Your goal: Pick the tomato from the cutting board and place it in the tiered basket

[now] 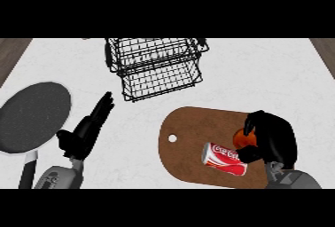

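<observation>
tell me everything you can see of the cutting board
The cutting board is a brown, wood-looking slab with rounded corners, lying flat on the pale counter at the view's right. A small round hole pierces its left end. A red soda can lies on its side on it, beside the tomato, which the right hand curls its fingers round. The forearm hides its near right corner.

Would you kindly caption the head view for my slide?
Right hand curls round the tomato at the cutting board; left hand open.
</observation>
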Action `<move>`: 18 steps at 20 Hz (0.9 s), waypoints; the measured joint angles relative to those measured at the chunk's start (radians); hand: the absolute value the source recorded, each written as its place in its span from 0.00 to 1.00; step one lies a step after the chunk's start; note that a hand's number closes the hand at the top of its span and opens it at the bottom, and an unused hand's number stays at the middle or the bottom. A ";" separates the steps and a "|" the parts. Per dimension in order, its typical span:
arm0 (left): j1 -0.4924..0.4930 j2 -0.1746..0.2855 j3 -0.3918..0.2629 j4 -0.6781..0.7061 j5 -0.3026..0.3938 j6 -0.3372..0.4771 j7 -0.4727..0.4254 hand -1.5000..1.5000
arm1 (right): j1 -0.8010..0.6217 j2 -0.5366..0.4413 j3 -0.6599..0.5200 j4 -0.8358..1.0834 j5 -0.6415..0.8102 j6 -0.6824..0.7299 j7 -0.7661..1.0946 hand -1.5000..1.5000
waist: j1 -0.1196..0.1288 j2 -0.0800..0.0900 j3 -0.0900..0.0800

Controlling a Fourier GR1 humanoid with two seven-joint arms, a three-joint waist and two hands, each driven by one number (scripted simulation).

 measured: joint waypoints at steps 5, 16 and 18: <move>-0.012 -0.007 -0.015 -0.005 -0.007 -0.012 -0.002 0.50 | -0.130 -0.175 -0.099 0.150 -0.155 0.125 -0.283 1.00 | 0.040 0.022 0.008; -0.043 -0.021 -0.010 0.010 -0.009 -0.012 0.012 0.50 | -0.489 -0.254 -0.382 0.496 -0.561 0.283 -0.789 1.00 | 0.051 0.022 0.011; -0.032 -0.026 -0.011 0.019 -0.015 -0.011 -0.004 0.50 | -0.574 -0.258 -0.405 0.559 -0.588 0.310 -0.834 1.00 | 0.046 0.019 0.010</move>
